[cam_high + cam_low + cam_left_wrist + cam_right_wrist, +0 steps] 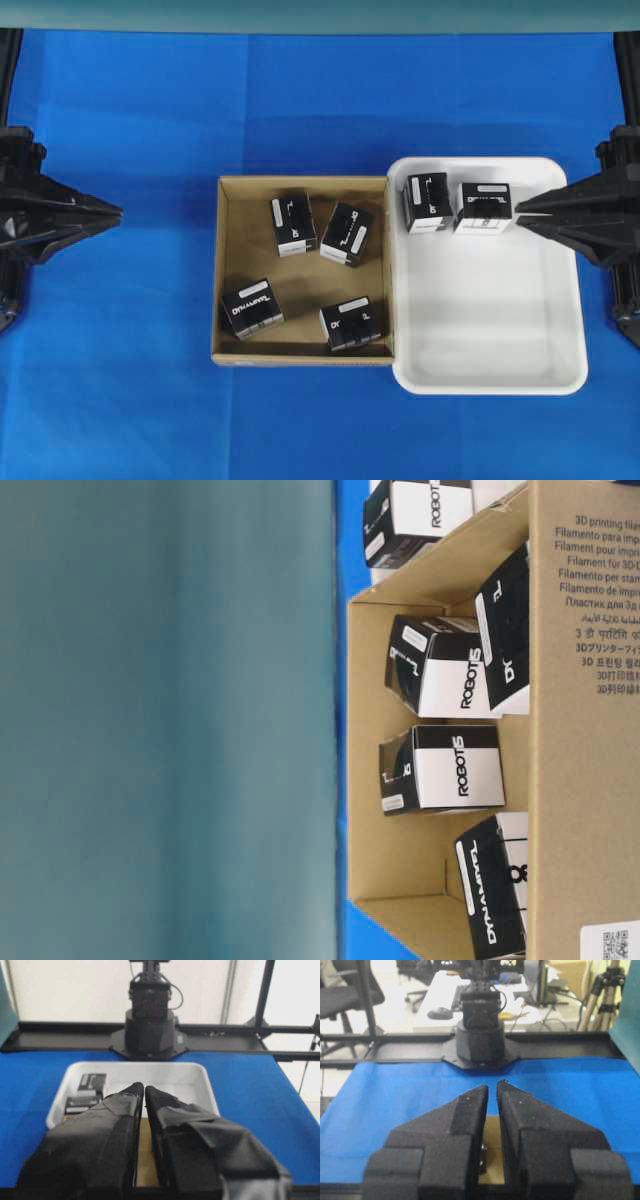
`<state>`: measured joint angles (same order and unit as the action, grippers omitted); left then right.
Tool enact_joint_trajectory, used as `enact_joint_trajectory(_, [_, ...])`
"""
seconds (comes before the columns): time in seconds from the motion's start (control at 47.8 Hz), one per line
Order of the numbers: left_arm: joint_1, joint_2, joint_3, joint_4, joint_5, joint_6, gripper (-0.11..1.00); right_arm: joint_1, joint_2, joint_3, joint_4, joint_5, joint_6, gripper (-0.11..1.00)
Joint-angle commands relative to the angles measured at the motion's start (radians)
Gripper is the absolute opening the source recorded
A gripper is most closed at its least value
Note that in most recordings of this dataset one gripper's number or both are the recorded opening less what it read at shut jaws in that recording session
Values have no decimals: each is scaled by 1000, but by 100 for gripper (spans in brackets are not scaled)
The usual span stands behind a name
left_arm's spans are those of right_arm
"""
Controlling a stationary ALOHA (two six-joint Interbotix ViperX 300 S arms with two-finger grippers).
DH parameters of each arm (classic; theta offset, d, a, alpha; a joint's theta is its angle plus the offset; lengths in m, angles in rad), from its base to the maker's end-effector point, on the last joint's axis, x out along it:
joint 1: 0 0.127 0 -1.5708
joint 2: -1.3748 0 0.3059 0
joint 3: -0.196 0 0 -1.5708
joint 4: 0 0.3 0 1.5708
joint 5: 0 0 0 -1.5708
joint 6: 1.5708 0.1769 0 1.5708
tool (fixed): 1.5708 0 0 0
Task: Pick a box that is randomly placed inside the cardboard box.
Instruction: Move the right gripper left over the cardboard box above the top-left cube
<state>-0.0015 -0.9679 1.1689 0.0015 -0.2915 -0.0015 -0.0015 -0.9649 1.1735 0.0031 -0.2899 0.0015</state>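
- While both arms sit back at the sides of the blue cloth [130, 110], the cardboard box [228, 270] lies at the centre of the overhead view, its right wall touching the white tray [490, 330]
- Four small black boxes lie on the carton's floor: one box [293, 222] at 12 o'clock, a tilted box [347, 234] just beside it at 2 o'clock, the lettered box [251, 309] at 8 o'clock and another box [351, 324] at 5 o'clock
- None of the four is touched by either arm
- Two more black boxes, the left one [427, 203] and the right one [484, 208], stand side by side at the tray's 11 o'clock corner
- Left gripper [118, 211] hovers at 9 o'clock, well apart from the carton, its taped fingers [120, 1110] pressed nearly together with nothing between them
- Right gripper [518, 211] hovers at 3 o'clock over the tray's rim, tips near the right tray box; its foam fingers [470, 1110] leave only a narrow gap and hold nothing
- In the table-level view the carton's printed side wall [585, 730] fills the right edge
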Motion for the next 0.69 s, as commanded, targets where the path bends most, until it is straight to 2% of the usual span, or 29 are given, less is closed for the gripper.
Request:
enact_joint_trajectory(0.0, [-9,25,-20,14,11,-23,14,26,12,-43,32,11,25,14])
enact_joint_trajectory(0.042, [-11,26,-26,14,23,-28,12,26,20,-63,84,55,31,13])
enact_joint_trajectory(0.105, [-14,26,-37,14,51,-31,2,0,48,-127,158,187,60,2])
enact_joint_trajectory(0.146, [-15,25,-44,12,72,-31,-3,-21,66,-164,184,265,72,-2])
enact_joint_trajectory(0.209, [-14,25,-58,14,120,-31,-6,-43,101,-213,219,365,101,-3])
enact_joint_trajectory(0.314, [-14,28,-80,14,207,-31,-6,-89,186,-318,270,497,201,-3])
enact_joint_trajectory(0.46, [-15,31,-100,14,304,-35,-6,-118,324,-425,281,669,351,-3])
enact_joint_trajectory(0.543, [-15,28,-103,14,327,-35,-6,-118,426,-495,281,746,402,-3])
enact_joint_trajectory(0.669, [-15,28,-103,12,342,-35,-6,-118,574,-612,281,825,436,-3])
